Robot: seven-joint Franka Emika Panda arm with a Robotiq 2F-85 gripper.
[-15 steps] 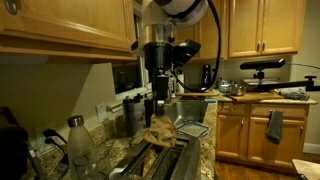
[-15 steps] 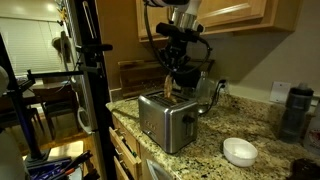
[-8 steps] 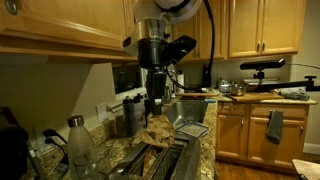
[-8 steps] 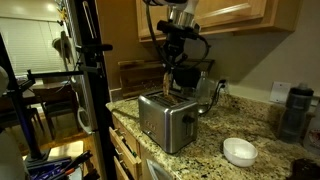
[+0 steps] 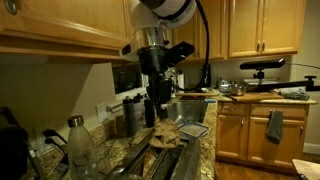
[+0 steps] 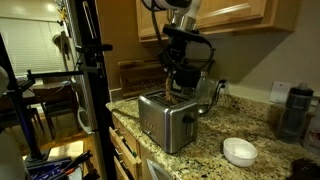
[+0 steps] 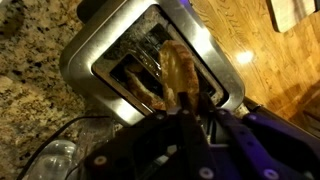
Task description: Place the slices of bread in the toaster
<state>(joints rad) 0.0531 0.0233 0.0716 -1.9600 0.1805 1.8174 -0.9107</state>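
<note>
Pincer grips bread slice upright over toaster slot.

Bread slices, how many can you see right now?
2: one slice upright in the gripper over the toaster, another slice apparently down in a slot. More may be hidden.

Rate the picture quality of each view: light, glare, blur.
Wrist view: gripper close, dark and soft; glare on the toaster's shiny rim. In an exterior view the bread slice is dim and soft; in an exterior view the white bowl reads bright.
</note>
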